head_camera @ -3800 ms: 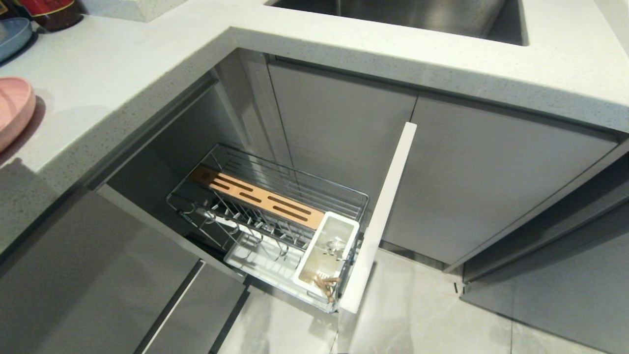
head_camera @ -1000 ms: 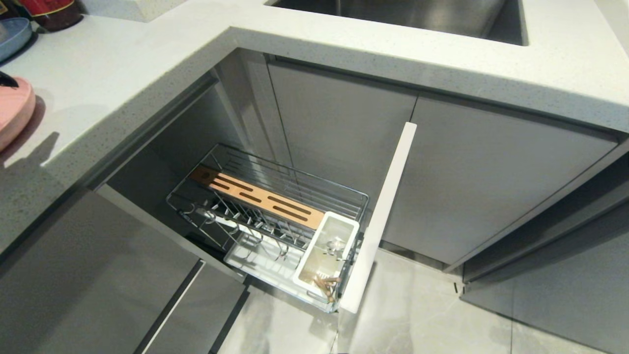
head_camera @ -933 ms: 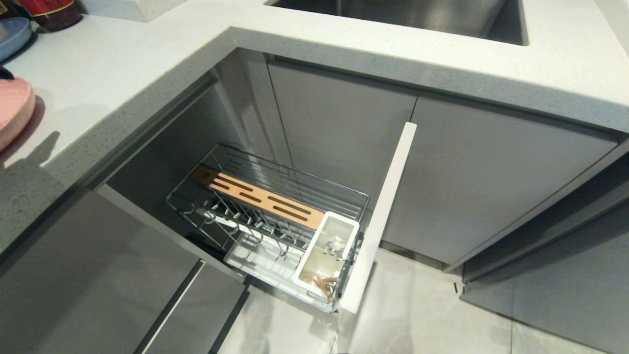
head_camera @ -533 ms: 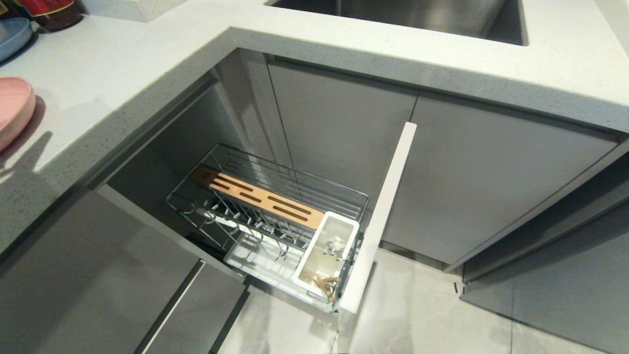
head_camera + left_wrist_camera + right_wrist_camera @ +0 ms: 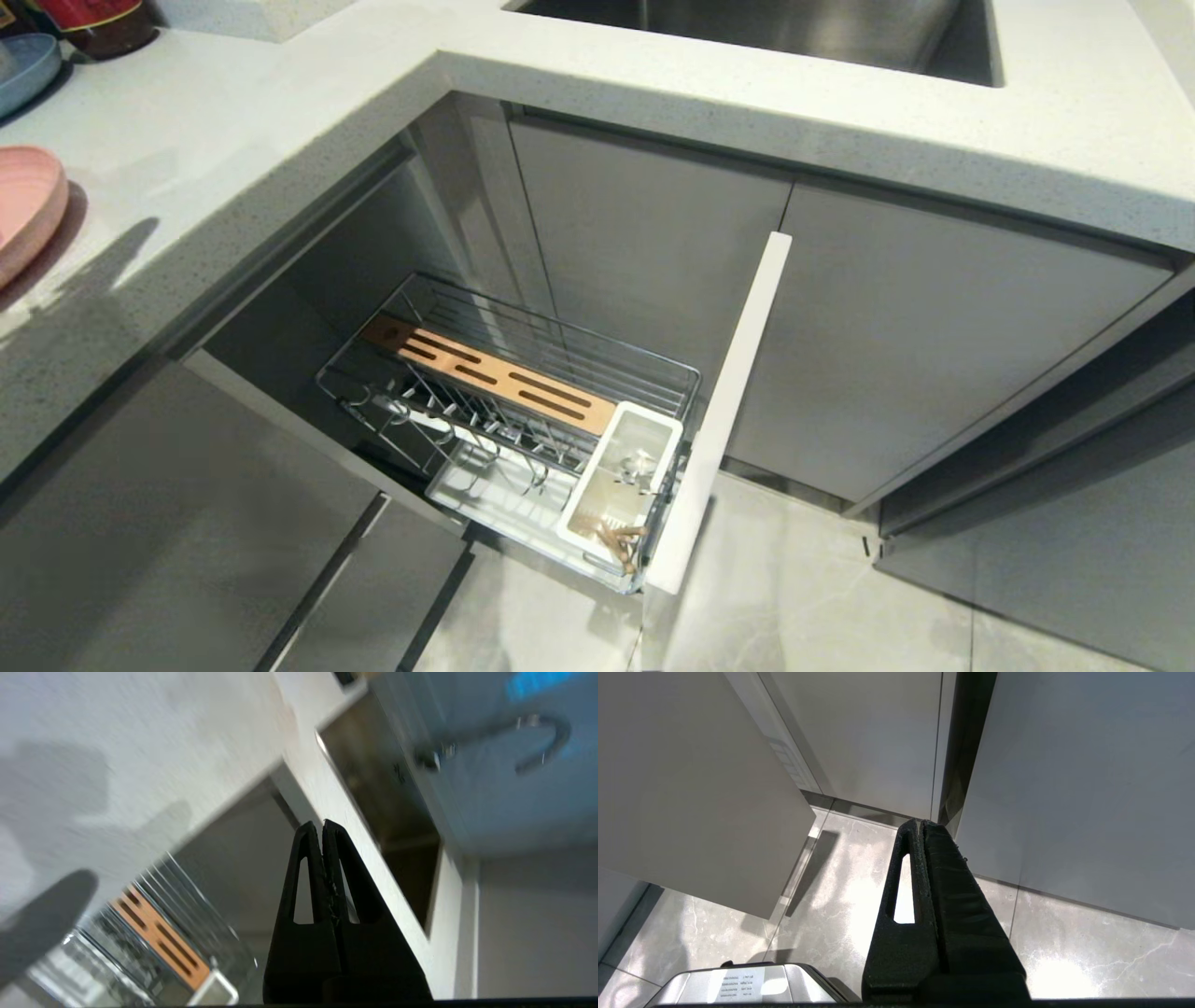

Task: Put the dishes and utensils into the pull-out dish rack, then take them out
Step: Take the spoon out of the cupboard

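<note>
While the pull-out dish rack (image 5: 509, 411) stands drawn out of the lower cabinet at the centre of the head view, its chrome wire basket carries a slotted wood strip (image 5: 490, 373) along the far side, plate prongs (image 5: 467, 425) in front of it, a white tray (image 5: 485, 495) beneath, and a white utensil box (image 5: 621, 485) at the end next to the flat pale front panel (image 5: 719, 411). Inside the box lie the wooden chopsticks (image 5: 618, 544), at its near end, and a silver spoon (image 5: 638, 464), nearer the middle. No plate or bowl stands in the prongs. The pink plate (image 5: 23, 210) rests on the speckled white countertop (image 5: 233, 121) at the left edge of the frame, partly cut off; the blue bowl (image 5: 26, 67) sits at the upper left corner, just beside a dark jar (image 5: 98, 23). A steel sink (image 5: 794, 28) is set into the counter at the top centre.

Neither arm appears in the head view. In the left wrist view, the left gripper (image 5: 322, 823) is in mid-air above the counter edge, its two black fingers pressed together with nothing between them; the rack's wood strip shows blurred at lower left. In the right wrist view, the right gripper (image 5: 920, 822) points down at grey floor tiles (image 5: 831, 896) beside closed cabinet doors (image 5: 1064, 788), fingers likewise together and empty.
</note>
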{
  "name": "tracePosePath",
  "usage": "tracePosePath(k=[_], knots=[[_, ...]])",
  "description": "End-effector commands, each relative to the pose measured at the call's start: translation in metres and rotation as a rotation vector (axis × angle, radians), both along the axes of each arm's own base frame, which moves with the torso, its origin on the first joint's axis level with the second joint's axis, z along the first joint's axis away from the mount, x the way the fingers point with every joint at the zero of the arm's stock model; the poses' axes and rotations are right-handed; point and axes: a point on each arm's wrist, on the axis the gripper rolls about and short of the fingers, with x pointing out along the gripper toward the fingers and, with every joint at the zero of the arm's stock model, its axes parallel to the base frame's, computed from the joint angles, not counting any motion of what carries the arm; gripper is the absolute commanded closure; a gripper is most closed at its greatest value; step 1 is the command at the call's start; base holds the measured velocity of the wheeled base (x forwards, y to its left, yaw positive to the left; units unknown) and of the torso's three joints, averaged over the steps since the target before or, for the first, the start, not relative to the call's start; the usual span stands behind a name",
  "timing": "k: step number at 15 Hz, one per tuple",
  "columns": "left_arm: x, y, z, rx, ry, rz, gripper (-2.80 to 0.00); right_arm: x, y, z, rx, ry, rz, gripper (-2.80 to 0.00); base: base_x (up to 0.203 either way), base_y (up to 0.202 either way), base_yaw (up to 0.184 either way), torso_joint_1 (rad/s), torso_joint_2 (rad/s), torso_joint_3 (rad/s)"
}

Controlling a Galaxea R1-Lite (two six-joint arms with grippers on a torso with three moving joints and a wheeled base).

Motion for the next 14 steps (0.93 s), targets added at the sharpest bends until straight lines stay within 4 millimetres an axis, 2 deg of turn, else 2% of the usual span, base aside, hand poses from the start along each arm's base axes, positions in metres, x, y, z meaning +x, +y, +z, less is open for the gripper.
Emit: tracePosePath(k=[1,5,8,12,14], knots=[[0.035,-0.030,-0.017,0.025,0.109,-0.136,0.00,0.000,0.000,0.000,0.000,-0.005,0.000,0.00,0.000,0.000,0.000,0.000,0.00,0.000],[0.077,-0.090,-0.055,0.108,0.288,-0.307,0.00,0.000,0.000,0.000,0.000,-0.005,0.000,0.00,0.000,0.000,0.000,0.000,0.00,0.000],[0.105,-0.118,-0.082,0.164,0.409,-0.310,0.00,0.000,0.000,0.000,0.000,-0.005,0.000,0.00,0.000,0.000,0.000,0.000,0.00,0.000],[0.117,-0.159,-0.115,0.272,0.538,-0.337,0.00,0.000,0.000,0.000,0.000,-0.005,0.000,0.00,0.000,0.000,0.000,0.000,0.00,0.000],[0.121,-0.172,-0.135,0.336,0.632,-0.349,0.00,0.000,0.000,0.000,0.000,-0.005,0.000,0.00,0.000,0.000,0.000,0.000,0.00,0.000]])
